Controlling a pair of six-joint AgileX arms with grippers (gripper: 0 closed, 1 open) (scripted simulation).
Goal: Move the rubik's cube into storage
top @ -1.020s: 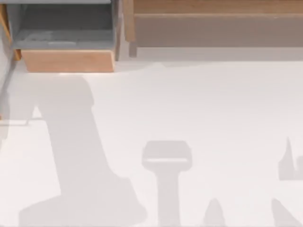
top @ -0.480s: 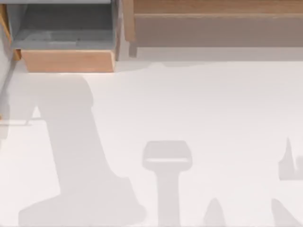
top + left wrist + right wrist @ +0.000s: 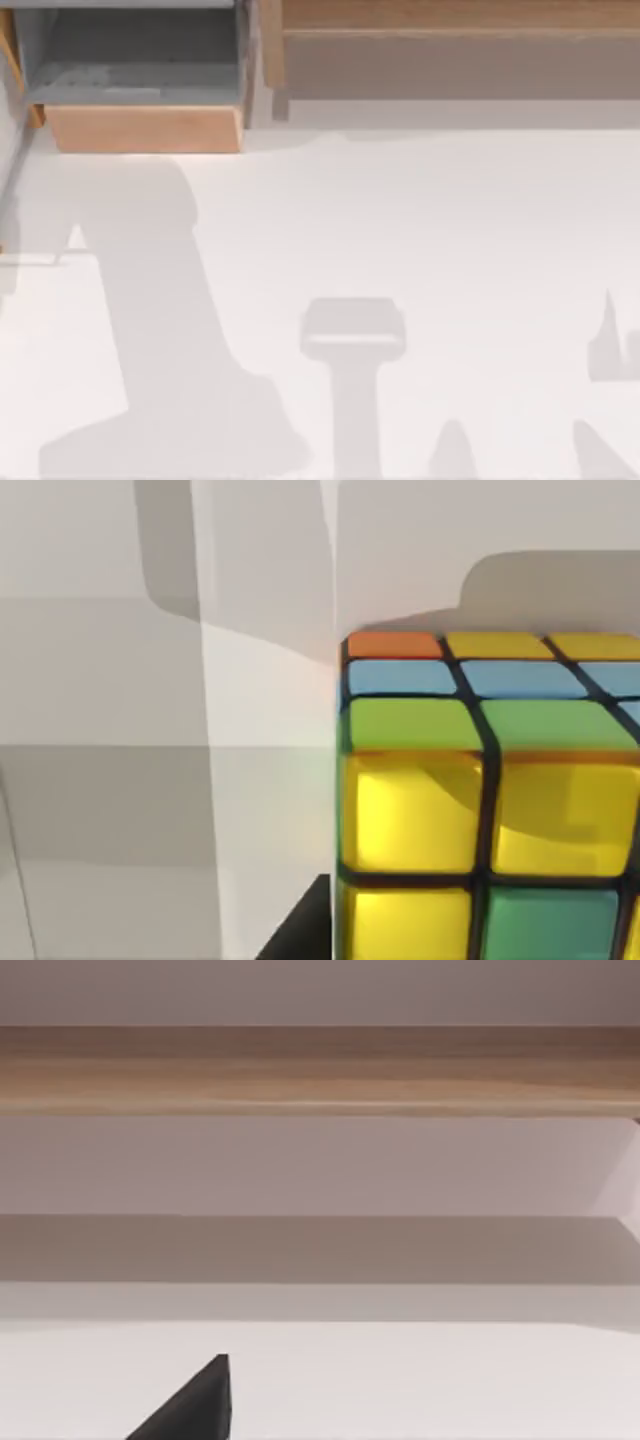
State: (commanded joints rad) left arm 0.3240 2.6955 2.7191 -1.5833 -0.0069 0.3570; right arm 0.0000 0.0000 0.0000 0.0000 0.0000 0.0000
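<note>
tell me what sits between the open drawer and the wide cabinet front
Between the open drawer and the wide cabinet front stands a narrow upright wooden strip, with a thin grey gap on the drawer's side; the top view shows it.

White table [image 3: 450, 250] (wooden cabinet [image 3: 440, 50] behind)

A pale white tabletop [image 3: 450, 250] is stretching across the scene. At its far left corner an open wooden drawer with a grey interior [image 3: 140, 128] is sitting. Just right of that drawer, a long wooden cabinet front [image 3: 450, 50] is running along the table's far edge.
</note>
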